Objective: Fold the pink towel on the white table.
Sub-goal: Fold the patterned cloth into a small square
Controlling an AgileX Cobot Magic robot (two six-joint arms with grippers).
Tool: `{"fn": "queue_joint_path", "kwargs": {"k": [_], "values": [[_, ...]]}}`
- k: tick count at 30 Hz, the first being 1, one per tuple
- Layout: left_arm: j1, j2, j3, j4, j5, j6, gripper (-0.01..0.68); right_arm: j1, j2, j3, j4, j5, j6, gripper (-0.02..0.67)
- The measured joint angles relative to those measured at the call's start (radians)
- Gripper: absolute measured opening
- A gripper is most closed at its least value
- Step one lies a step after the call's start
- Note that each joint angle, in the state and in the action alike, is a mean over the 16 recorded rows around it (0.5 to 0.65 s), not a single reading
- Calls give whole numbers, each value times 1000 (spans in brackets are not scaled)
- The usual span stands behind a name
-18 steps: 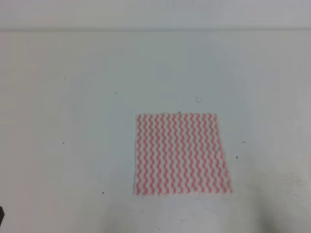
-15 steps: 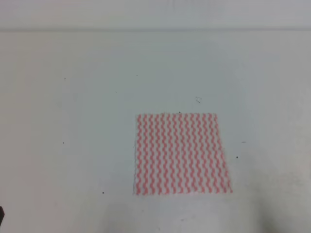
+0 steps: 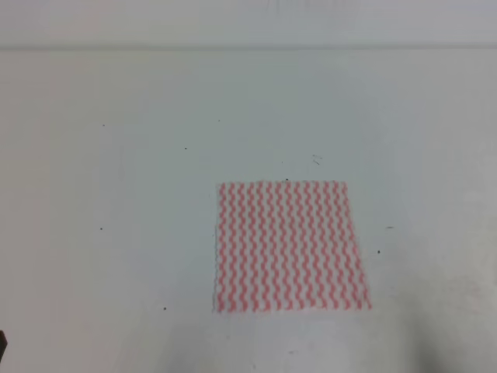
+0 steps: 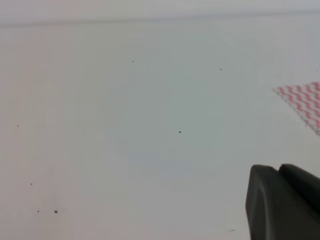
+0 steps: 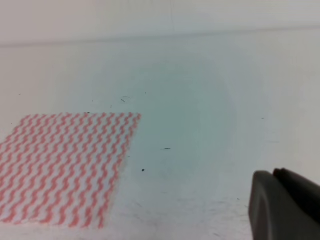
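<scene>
The pink towel [image 3: 287, 245] lies flat and unfolded on the white table [image 3: 116, 194], right of centre and towards the front. Its corner shows at the right edge of the left wrist view [image 4: 304, 100], and it fills the lower left of the right wrist view [image 5: 65, 165]. My left gripper [image 4: 287, 200] shows only as a dark finger piece at the bottom right, well short of the towel. The right gripper [image 5: 285, 205] appears the same way, to the right of the towel and clear of it. Neither holds anything that I can see.
Small dark specks and scuff marks dot the table [image 5: 200, 100]. Its far edge meets a pale wall [image 3: 248, 23] at the top. A dark sliver [image 3: 2, 346] sits at the lower left edge of the exterior view.
</scene>
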Motion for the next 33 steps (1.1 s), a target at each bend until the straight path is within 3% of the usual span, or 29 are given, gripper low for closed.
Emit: {"fn": "queue_joint_path", "kwargs": {"k": [33], "values": [[0, -2, 1, 0, 0, 0, -3, 0, 0, 8, 0, 2, 0, -18]]}}
